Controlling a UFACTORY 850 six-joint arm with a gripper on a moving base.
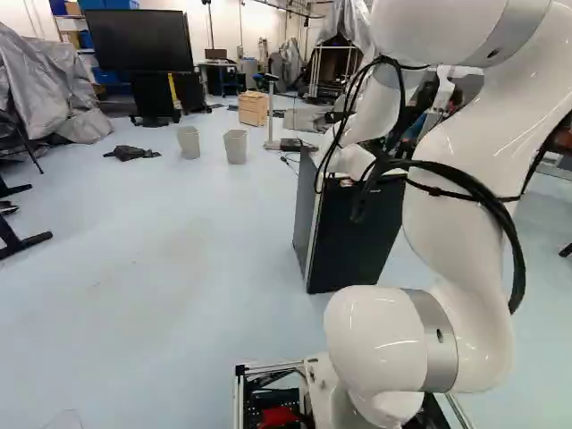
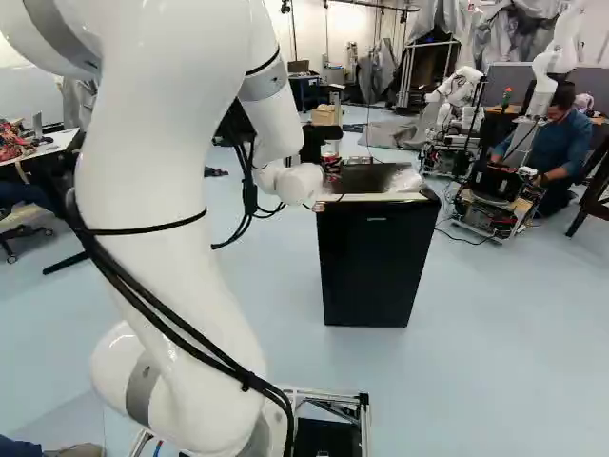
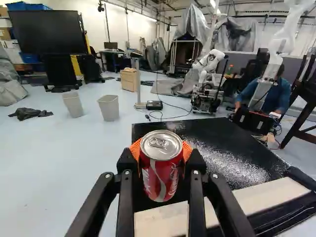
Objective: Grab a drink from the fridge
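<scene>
The gripper (image 3: 161, 150) is holding the red drink can (image 3: 161, 170) between its orange pads, one pressing on each side, so the jaws are standing only as far apart as the can is wide. The can is showing over the front part of the black fridge (image 2: 373, 262), looking roughly upright; whether its base is touching the fridge top, I can't tell.

The tab is lying flat and the lid is looking unopened, so the can is probably carrying a full drink: fairly heavy for its size, firm while sealed, but thin-walled and liable to dent under a hard squeeze. If it is cold and damp, the smooth metal may be turning slippery. The pads are gripping high, near the shoulder; a hold round the middle would be steadier against swinging, and keeping it level would be wise.

As for containers, the fridge is standing right of the middle in both base views. Its door is looking shut, and its inside is staying out of sight. Toward the upper middle of the left base view, two pale bins (image 1: 189, 143) (image 1: 235, 147) are standing side by side near a wooden box (image 1: 253, 110); their contents aren't showing.
</scene>
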